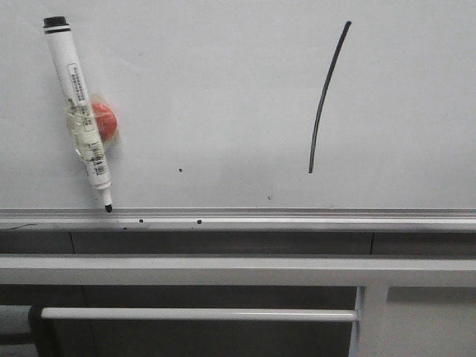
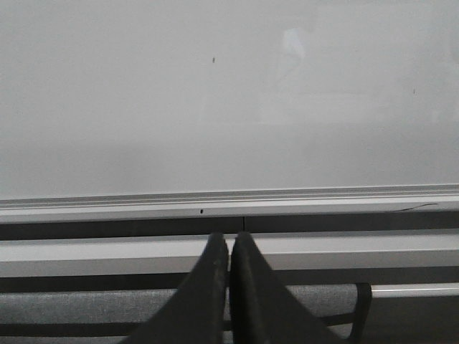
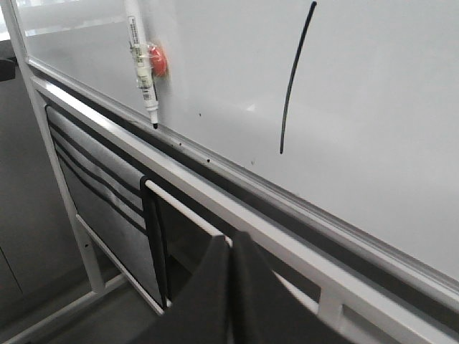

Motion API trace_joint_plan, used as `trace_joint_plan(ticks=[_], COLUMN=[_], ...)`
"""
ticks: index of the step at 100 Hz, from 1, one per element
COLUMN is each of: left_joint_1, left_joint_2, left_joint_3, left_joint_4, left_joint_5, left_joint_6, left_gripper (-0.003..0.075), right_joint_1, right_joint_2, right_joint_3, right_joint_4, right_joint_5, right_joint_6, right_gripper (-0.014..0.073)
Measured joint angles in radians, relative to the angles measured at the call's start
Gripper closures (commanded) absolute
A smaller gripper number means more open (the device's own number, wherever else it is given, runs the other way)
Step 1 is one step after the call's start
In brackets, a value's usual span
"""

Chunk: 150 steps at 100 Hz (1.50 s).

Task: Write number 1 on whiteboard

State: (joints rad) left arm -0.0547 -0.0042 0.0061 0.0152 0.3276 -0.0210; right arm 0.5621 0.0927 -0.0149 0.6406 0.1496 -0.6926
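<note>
Whiteboard (image 1: 223, 89) upright across the front view, glossy and mostly bare, with the number 1 (image 1: 327, 97) drawn on its right half — one thin black stroke, well clear of the silver lower rail (image 1: 297, 217). Long axis close to vertical, bowed slightly, with the top end leaning right and the bottom end stopping short above the rail. Same stroke plain in the right wrist view (image 3: 294, 75), foreshortened by the oblique angle. Marker pen (image 1: 78, 111) over on the left half of the board, well apart from the stroke, seemingly stuck to the surface by a red magnet (image 1: 104, 123) taped behind the barrel; probably parked there to keep it off the narrow rail and within reach. Pen tilted, black end up and to the left, uncapped tip pointing down and slightly right, touching or just above the rail — hard to say which. Neither arm visible from the front. Left gripper (image 2: 229, 247) pressed together with nothing between its fingers, facing bare board and rail and apart from both. Right gripper (image 3: 230, 247) likewise pressed together and empty, set back below the rail and angled toward the stroke. Judging from the finished stroke, the stowed pen and both pincers idle, task looks complete or very nearly so. A few small black specks (image 1: 181, 170) scattered on the board, unrelated to the digit.
</note>
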Motion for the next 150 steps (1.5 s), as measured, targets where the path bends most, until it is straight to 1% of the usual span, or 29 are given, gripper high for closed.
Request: trace_joint_plan(ticks=[60,64,72,76,86,93,100,105,112,134,150], left_joint_1=[0.000,0.000,0.000,0.000,0.000,0.000,0.000,0.000,0.000,0.000,0.000], left_joint_2=[0.000,0.000,0.000,0.000,0.000,0.000,0.000,0.000,0.000,0.000,0.000], left_joint_3=[0.000,0.000,0.000,0.000,0.000,0.000,0.000,0.000,0.000,0.000,0.000], left_joint_4=[-0.008,-0.008,-0.008,-0.008,-0.008,-0.008,-0.008,-0.008,-0.008,-0.008,-0.008], left_joint_5=[-0.003,-0.003,-0.003,-0.003,-0.003,-0.003,-0.003,-0.003,-0.003,-0.003,-0.006], left_joint_6=[0.002,0.002,0.002,0.002,0.002,0.002,0.002,0.002,0.002,0.002,0.002], left_gripper=[0.0741,0.0741,0.0741,0.0741,0.0741,0.0741,0.0741,0.0741,0.0741,0.0741,0.0741], right_joint_1=[0.000,0.000,0.000,0.000,-0.004,-0.021,-0.058,-0.102,-0.171,-0.403,-0.547], right_joint_2=[0.000,0.000,0.000,0.000,0.000,0.000,0.000,0.000,-0.002,-0.093,-0.100], right_joint_3=[0.007,0.019,0.032,0.032,0.032,0.032,0.032,0.032,0.032,0.032,0.032], right_joint_4=[-0.009,-0.056,-0.208,-0.256,-0.394,-0.497,-0.584,-0.623,-0.647,-0.666,-0.667], right_joint_5=[-0.001,-0.001,0.005,0.005,0.050,0.092,0.131,0.149,0.155,0.161,0.163], right_joint_6=[0.000,0.000,0.002,0.022,0.138,0.264,0.407,0.505,0.577,0.630,0.639], right_gripper=[0.0657,0.0657,0.0657,0.0657,0.0657,0.0657,0.0657,0.0657,0.0657,0.0657,0.0657])
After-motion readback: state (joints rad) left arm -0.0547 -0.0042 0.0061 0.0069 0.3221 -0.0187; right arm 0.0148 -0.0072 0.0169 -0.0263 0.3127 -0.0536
